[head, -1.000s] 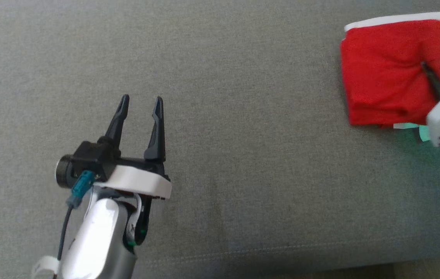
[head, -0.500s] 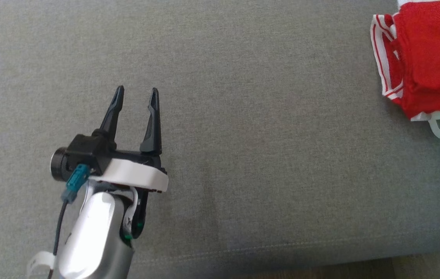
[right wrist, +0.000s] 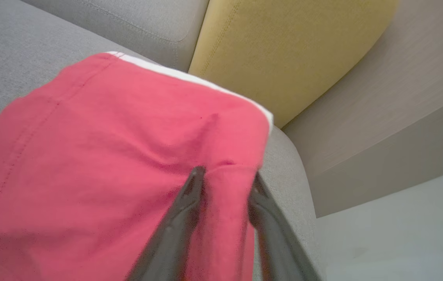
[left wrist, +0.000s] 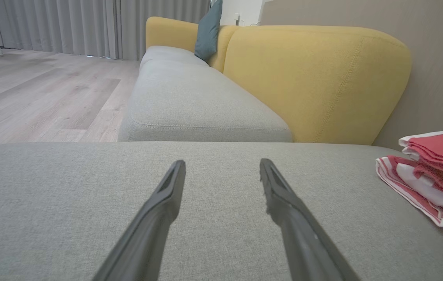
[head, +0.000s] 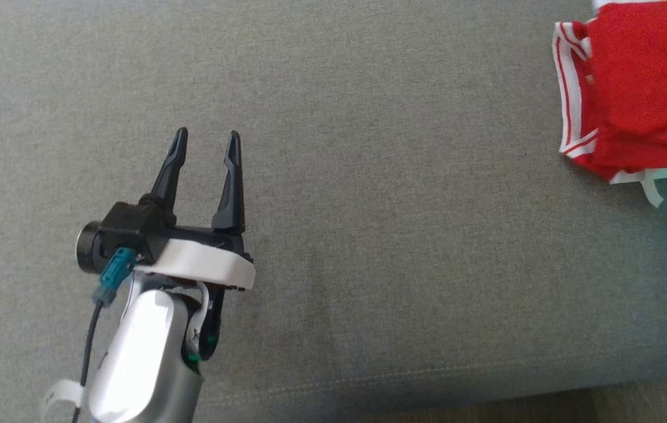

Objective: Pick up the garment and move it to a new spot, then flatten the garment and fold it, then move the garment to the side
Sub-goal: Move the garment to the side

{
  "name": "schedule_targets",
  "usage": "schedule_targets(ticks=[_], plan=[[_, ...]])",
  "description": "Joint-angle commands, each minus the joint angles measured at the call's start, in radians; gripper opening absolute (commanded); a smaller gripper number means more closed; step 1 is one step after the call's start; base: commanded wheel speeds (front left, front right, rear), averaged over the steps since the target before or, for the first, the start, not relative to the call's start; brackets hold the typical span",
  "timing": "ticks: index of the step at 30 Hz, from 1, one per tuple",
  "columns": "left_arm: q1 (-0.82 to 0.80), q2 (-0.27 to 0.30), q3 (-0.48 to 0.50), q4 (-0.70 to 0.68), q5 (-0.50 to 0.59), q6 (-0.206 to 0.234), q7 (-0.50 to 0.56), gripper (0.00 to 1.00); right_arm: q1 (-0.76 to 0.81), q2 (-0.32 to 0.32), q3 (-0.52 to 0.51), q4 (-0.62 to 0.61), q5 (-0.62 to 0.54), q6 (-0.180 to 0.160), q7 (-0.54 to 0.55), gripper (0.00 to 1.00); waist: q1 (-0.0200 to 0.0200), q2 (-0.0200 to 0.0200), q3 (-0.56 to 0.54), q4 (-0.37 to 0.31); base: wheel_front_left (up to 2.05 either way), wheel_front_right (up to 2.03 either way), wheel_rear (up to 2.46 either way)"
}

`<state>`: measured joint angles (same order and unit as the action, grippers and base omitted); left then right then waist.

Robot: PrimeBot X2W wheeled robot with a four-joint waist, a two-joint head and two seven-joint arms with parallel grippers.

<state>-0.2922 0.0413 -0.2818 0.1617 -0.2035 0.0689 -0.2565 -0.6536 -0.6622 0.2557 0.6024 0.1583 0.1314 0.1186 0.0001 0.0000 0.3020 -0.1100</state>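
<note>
Lying folded, the garment (head: 644,88) sits at the far right end of the seat (head: 368,176), its white-striped edge turned leftward and its right part cut off by the head view's edge. The right claw (right wrist: 227,174) is over it, fingers a little apart with a ridge of red cloth between them; whether they pinch it I cannot tell. The left claw (head: 207,135) hangs spread wide, well apart to the left. The right arm is plainly nearer for any last sideways shift.

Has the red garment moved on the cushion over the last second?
Yes. Against the idle left claw over the grey cushion, the red garment has slid rightward, farther from it, and a white-striped edge now shows.
</note>
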Motion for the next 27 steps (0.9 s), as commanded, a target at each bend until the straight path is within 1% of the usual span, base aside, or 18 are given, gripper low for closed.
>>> schedule_targets(ticks=[1,10,15,18,21,24,27], plan=[[-0.024,0.009,0.03,-0.031,0.012,-0.004,-0.005,1.0,0.018,-0.023,-0.02,-0.044,0.0,-0.001,0.005,1.0,-0.0001,0.0,-0.002,0.0,0.0,0.0,0.0],[-0.017,0.009,0.022,-0.026,0.003,-0.004,-0.005,1.0,0.028,0.004,-0.097,-0.13,-0.022,-0.001,0.024,1.0,-0.0001,0.0,-0.019,0.009,0.0,0.0,0.0],[-0.008,0.009,0.02,-0.024,-0.005,0.0,-0.005,1.0,0.026,0.051,-0.142,-0.199,-0.047,-0.001,0.011,1.0,-0.0001,0.0,-0.045,0.02,0.0,0.0,0.0],[0.0,0.009,0.026,-0.026,-0.006,0.002,-0.005,1.0,0.024,0.107,-0.167,-0.248,-0.054,-0.001,-0.011,1.0,-0.0001,0.0,-0.065,0.025,0.0,0.0,0.0],[0.01,0.009,0.035,-0.029,-0.006,0.007,-0.005,1.0,0.029,0.184,-0.175,-0.307,-0.05,-0.001,-0.051,1.0,-0.0001,0.0,-0.089,0.027,0.0,0.0,0.0],[0.021,0.009,0.044,-0.039,-0.004,0.01,-0.005,1.0,0.049,0.278,-0.181,-0.359,-0.045,-0.001,-0.096,1.0,-0.0001,0.0,-0.117,0.027,0.0,0.0,0.0],[0.033,0.009,0.049,-0.047,-0.002,0.013,-0.005,1.0,0.089,0.387,-0.188,-0.402,-0.035,-0.001,-0.136,1.0,-0.0001,0.0,-0.143,0.028,0.0,0.0,0.0]])
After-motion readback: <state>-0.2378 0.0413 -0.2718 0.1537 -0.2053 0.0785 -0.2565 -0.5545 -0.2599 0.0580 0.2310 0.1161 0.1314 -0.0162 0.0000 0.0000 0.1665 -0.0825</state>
